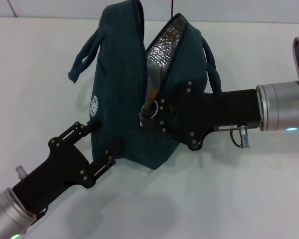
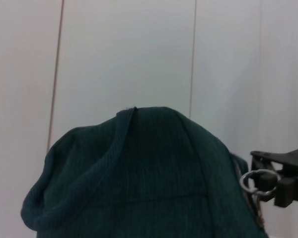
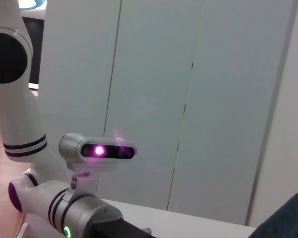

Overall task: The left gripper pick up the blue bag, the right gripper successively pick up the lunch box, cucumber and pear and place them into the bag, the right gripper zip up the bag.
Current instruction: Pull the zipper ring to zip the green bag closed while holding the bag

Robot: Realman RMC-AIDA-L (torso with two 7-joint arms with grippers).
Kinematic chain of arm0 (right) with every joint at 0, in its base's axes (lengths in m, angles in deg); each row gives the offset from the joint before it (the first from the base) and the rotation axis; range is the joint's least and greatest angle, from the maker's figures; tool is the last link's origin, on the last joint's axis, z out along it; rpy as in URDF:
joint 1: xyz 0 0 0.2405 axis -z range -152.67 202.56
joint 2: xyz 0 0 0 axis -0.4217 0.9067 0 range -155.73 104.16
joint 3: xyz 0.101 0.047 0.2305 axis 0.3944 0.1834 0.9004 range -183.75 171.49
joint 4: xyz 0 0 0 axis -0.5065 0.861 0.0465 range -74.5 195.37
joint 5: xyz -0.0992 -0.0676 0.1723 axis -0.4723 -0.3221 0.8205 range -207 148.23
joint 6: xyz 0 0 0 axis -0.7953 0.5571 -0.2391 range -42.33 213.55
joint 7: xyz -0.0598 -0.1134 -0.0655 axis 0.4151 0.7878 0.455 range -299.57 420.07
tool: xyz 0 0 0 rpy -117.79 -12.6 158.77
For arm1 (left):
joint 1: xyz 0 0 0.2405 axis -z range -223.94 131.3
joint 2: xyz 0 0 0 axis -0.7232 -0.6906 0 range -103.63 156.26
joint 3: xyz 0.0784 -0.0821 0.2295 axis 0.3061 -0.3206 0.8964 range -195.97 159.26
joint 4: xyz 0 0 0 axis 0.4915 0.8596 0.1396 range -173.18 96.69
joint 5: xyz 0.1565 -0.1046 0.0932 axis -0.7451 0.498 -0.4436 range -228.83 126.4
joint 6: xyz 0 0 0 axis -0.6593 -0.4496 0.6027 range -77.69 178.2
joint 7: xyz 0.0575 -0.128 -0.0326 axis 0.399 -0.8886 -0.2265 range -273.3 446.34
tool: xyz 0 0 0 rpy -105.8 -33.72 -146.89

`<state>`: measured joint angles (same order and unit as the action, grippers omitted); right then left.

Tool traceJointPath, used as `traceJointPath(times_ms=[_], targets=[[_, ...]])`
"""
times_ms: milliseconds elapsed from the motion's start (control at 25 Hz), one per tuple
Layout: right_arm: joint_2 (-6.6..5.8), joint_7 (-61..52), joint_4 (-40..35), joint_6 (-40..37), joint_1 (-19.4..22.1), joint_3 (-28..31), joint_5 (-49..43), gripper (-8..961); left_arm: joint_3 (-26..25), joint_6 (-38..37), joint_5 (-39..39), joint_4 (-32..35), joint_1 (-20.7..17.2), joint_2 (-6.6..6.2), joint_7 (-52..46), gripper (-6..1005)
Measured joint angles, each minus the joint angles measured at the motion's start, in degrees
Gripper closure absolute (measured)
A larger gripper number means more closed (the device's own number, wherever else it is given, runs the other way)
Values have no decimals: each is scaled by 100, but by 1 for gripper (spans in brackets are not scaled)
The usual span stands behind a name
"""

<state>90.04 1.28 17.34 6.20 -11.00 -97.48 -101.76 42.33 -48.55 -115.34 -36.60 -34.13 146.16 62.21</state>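
A: Can you see inside the blue bag (image 1: pixel 122 94)?
B: Silver lining, and part of something clear and orange.
A: The left gripper (image 1: pixel 100 144)?
B: Its fingertips are against the bag, grip unclear. The right gripper (image 1: pixel 152 113) covers the zipper pull.

Open white table all round; the bag's mouth is narrow and partly blocked.

The dark teal-blue fabric bag (image 1: pixel 122 89) stands mid-table, its silver-lined opening (image 1: pixel 164 45) a slim gap facing up and far. The black two-finger right gripper (image 1: pixel 152 113) reaches in from the right and sits at the metal zipper ring (image 1: pixel 150 108), closing off the near end of that gap. The black two-finger left gripper (image 1: pixel 102 142) presses the bag's near left side, barring that approach. The two loop handles (image 1: pixel 84 55) jut out left and right. The white tabletop (image 1: pixel 229 189) lies bare near right and far left.
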Motion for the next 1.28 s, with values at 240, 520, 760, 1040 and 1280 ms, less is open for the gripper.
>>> traceJointPath(times_ms=[240, 520, 760, 1040, 1280], targets=[[5, -6, 13, -14, 26, 31, 5, 895, 3, 205, -4, -23, 134, 4, 52, 382], [9, -4, 17, -6, 128, 30, 95, 895, 28, 287, -22, -43, 183, 8, 374, 688], [9, 151, 82, 1, 211, 33, 444, 896, 422, 357, -26, 23, 220, -10, 529, 812], [10, 536, 200, -27, 339, 37, 1143, 896, 788, 498, -39, 33, 332, -21, 630, 905], [19, 1098, 582, -154, 400, 39, 2114, 895, 802, 563, -38, 38, 345, -25, 634, 933]])
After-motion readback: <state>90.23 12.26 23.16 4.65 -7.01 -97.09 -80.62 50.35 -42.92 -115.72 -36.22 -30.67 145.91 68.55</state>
